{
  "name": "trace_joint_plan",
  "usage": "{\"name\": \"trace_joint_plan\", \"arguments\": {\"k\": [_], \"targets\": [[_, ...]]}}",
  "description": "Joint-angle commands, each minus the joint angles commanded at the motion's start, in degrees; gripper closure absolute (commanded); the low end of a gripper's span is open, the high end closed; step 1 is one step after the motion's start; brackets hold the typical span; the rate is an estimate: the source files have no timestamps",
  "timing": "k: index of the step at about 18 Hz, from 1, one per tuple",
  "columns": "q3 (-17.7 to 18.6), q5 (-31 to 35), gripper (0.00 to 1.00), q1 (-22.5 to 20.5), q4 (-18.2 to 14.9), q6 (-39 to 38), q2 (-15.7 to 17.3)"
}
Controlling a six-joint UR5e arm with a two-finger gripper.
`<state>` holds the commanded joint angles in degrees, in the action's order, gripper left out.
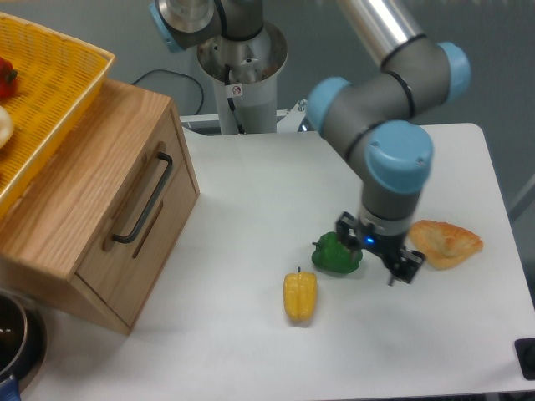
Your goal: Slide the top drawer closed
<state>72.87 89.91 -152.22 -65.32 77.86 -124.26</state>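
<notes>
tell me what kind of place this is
Probably a robotics lab test bench: a robot arm bolted at a plain white table, with toy food like a green pepper laid out as props.

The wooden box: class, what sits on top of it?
A yellow basket rests on the wooden box, running out of the picture at the left. A red item and a pale item show inside; the rest is cut off.

No words, brands or numbers can be read. The robot's base column [241, 63] carries a small round red-ringed sticker [237, 90], too small to make out.
</notes>
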Motion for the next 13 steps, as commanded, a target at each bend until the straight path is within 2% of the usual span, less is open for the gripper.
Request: {"name": "trace_joint_plan", "arguments": {"k": [3,6,9,13], "targets": [[-1.3,0.8,0.0,-1.3,0.7,2.1,-2.5],[-4.2,-1.3,0.0,-4.5,0.5,12.0,-4.4],[-4.8,-2.4,0.0,-5.9,0.5,13.6,-4.6],[-4.4,2.2,0.0,-6.5,0.3,13.8,-4.8]]}}
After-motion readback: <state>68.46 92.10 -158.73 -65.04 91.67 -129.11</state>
